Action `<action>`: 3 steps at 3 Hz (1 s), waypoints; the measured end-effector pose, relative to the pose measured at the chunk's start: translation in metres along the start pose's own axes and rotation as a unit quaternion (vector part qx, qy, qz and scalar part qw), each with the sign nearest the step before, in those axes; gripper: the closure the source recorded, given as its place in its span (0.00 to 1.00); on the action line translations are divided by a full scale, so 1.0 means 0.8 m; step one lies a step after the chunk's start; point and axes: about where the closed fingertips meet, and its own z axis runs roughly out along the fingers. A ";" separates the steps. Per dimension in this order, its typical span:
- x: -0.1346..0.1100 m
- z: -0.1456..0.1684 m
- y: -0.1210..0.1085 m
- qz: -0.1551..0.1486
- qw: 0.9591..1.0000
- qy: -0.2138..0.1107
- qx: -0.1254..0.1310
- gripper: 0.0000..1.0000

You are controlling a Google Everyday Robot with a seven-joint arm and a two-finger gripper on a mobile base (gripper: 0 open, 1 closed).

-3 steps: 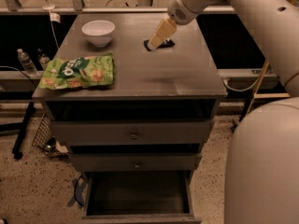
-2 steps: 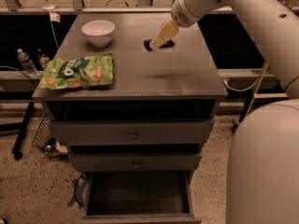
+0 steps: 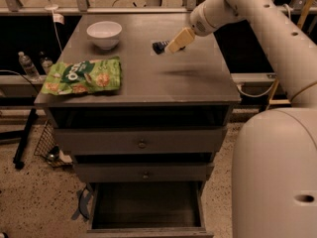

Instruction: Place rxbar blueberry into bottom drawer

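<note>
Toward the back edge of the cabinet top (image 3: 198, 86), right of centre, the small dark snack bar (image 3: 158, 47) lies below the gripper (image 3: 171, 45), whose tan fingers are wide open above the smooth grey surface. Bare tabletop stretches to the front and right edges. A round white bowl (image 3: 104, 33) sits back-left and a crinkled green bag (image 3: 83, 76) front-left. Below, the bottom drawer (image 3: 148, 230) hangs pulled out, its boxy dark interior unobstructed.

A grey cabinet (image 3: 148, 81) stands on a speckled floor (image 3: 39, 207).
</note>
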 end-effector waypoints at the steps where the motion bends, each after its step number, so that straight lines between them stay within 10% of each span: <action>1: 0.014 0.021 -0.015 0.018 1.000 -0.010 -0.006 0.00; 3: 0.018 0.069 -0.046 0.077 0.997 -0.020 0.016 0.00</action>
